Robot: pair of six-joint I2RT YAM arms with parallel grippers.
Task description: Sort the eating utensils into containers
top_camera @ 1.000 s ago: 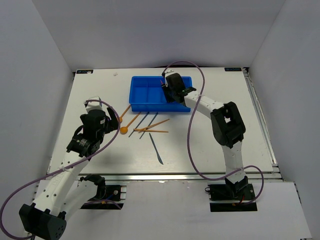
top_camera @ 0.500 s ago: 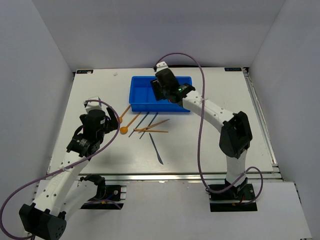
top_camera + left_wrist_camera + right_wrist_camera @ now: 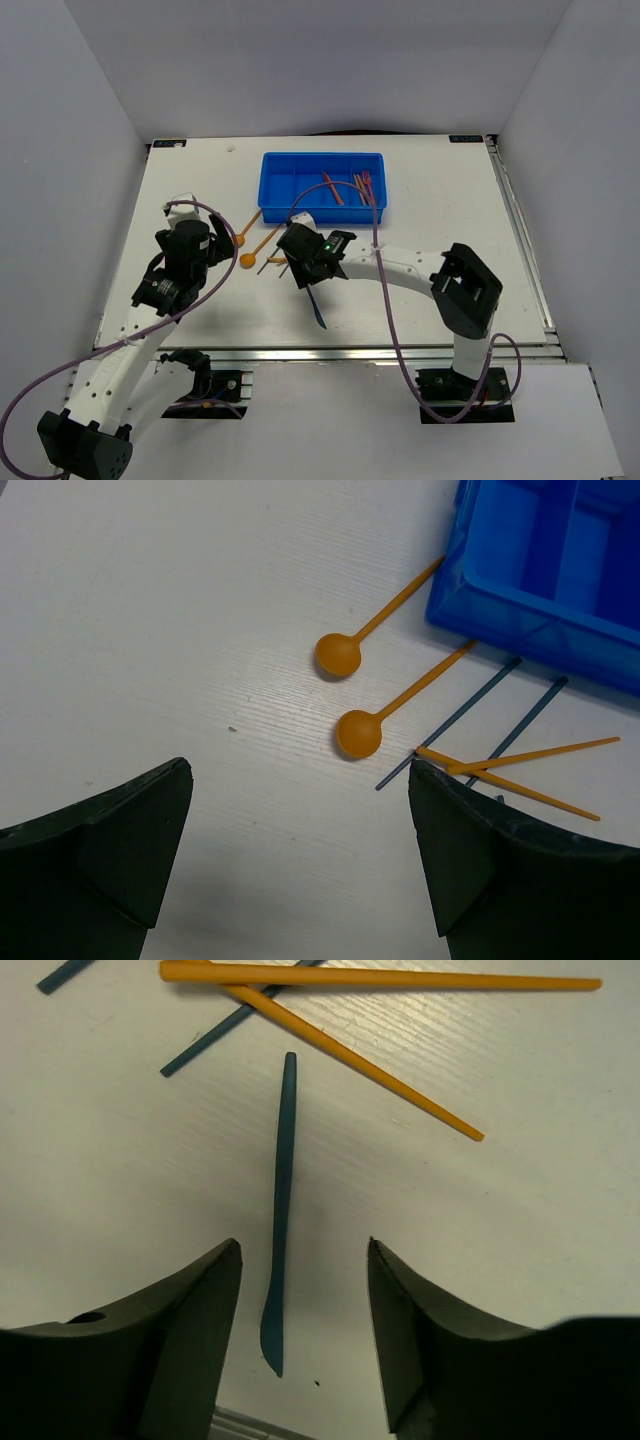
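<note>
Utensils on the table: orange spoons (image 3: 359, 732), orange sticks (image 3: 350, 1055), dark blue sticks (image 3: 450, 725) and a dark blue knife (image 3: 283, 1210) are lying loose on the white table (image 3: 430, 180), just in front of the blue tray (image 3: 322, 156).
Utensils in the tray: a few red and orange pieces (image 3: 345, 188) are lying in its right half; I cannot tell which compartments.
Overhead view alone: it is showing the tray's contents and both arms, while the right arm is covering most of the stick cluster.
Left wrist view alone: it is showing both spoons side by side, thin handles pointing at the tray's corner, and the orange sticks crossing in a narrow V beside the blue ones.
Right wrist view alone: it is showing the knife lying lengthwise, broad end nearest the camera, apart from the sticks.
Left gripper (image 3: 298, 770): hovering above bare table near the spoons, jaws spread wide, holding nothing.
Right gripper (image 3: 303, 1250): hanging low over the knife, jaws apart on either side of it, gripping nothing.
In the way: a purple cable (image 3: 385, 290) is arching over the tray's near edge.
</note>
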